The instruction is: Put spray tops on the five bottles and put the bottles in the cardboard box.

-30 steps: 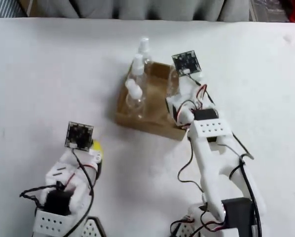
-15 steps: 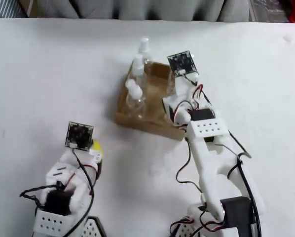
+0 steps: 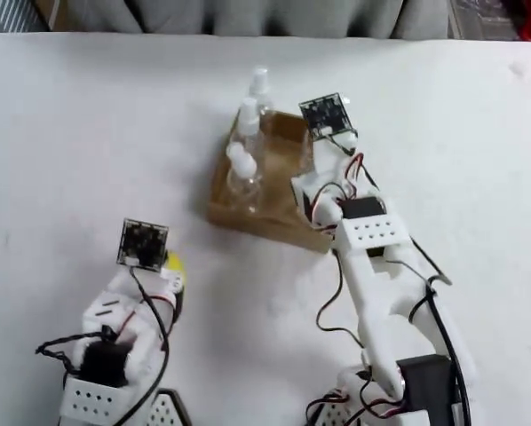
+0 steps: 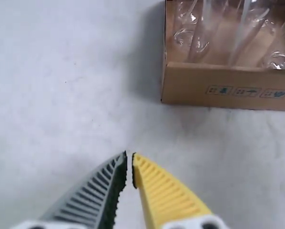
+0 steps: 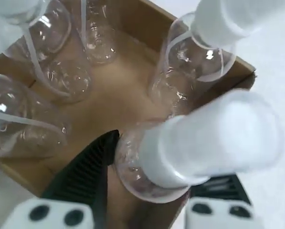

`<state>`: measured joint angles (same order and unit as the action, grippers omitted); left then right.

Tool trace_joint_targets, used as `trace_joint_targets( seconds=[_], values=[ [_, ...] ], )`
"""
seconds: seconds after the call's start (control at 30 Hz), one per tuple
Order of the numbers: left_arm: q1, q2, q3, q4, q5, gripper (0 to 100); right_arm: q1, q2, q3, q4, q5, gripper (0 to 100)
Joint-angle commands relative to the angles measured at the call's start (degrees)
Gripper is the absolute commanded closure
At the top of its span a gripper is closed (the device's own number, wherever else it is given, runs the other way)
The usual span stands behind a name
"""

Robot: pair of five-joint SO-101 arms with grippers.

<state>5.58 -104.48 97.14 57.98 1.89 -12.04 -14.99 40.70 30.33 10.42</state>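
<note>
While the left arm sits parked, the right arm has eased slightly further over the box in the last second, bottle in grip.

Table first: the cardboard box sits mid-table, unmoved. Four other bottles stand inside it as far as I can count, and the ones I can see have tops on. The left gripper hangs low over the table near the box, tips together on nothing. The right gripper is clamped either side of a clear bottle, down inside the box at the corner nearest that arm, with its white spray top fitted. My read is that the last bottle is at its slot and the task is nearly done. Next step is release and lift clear without clipping the neighbouring bottle close beside it.
</note>
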Motion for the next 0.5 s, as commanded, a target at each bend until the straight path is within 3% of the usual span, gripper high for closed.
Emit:
trace_joint_targets(
  seconds=[0.0,0.47],
  values=[
    [0.0,-0.7,-0.2,-0.2,-0.5,98,-0.2,0.0,0.0,-0.6,0.6,85.4],
    [0.0,-0.7,-0.2,-0.1,-0.5,98,-4.1,0.0,0.0,-0.6,0.4,85.0]
  ],
)
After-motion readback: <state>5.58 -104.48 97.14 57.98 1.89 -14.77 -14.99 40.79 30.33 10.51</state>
